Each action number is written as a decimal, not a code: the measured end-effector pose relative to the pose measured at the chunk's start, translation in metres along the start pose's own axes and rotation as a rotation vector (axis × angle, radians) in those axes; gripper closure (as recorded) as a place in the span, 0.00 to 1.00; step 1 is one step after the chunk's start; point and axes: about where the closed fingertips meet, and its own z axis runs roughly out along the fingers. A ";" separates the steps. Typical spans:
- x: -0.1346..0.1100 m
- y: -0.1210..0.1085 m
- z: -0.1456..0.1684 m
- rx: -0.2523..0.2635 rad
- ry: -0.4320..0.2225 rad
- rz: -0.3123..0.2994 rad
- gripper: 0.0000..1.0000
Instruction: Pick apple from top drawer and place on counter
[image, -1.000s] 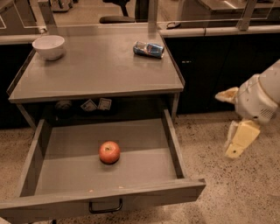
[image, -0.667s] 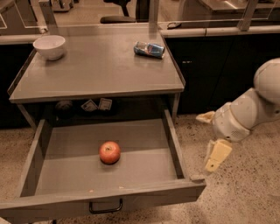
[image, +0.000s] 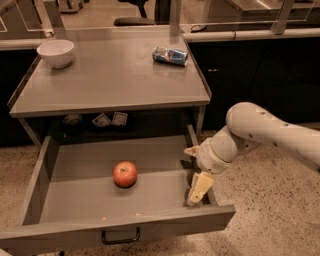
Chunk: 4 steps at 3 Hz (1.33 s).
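Note:
The red-orange apple (image: 125, 174) lies on the floor of the pulled-out top drawer (image: 120, 226), a little left of its middle. Above it is the grey counter (image: 115, 80). My gripper (image: 195, 169) comes in from the right on a white arm and hangs over the drawer's right side wall, about a hand's width right of the apple. It is open; its pale fingers (image: 200, 188) are spread with nothing between them.
A white bowl (image: 56, 52) stands at the counter's back left and a blue can (image: 170, 55) lies at its back right. Small packets (image: 111, 119) sit on the shelf behind the drawer. Dark cabinets with a pale rail (image: 250, 35) run along the back; speckled floor lies to the right.
My arm has swung left and down from beside the cabinet, bringing the gripper from clear of the drawer to over its right wall. The apple has not moved.

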 end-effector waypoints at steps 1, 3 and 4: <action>-0.001 -0.001 0.003 0.000 -0.003 -0.001 0.00; -0.049 -0.004 -0.014 0.016 0.039 -0.093 0.00; -0.098 0.001 -0.005 -0.013 0.052 -0.174 0.00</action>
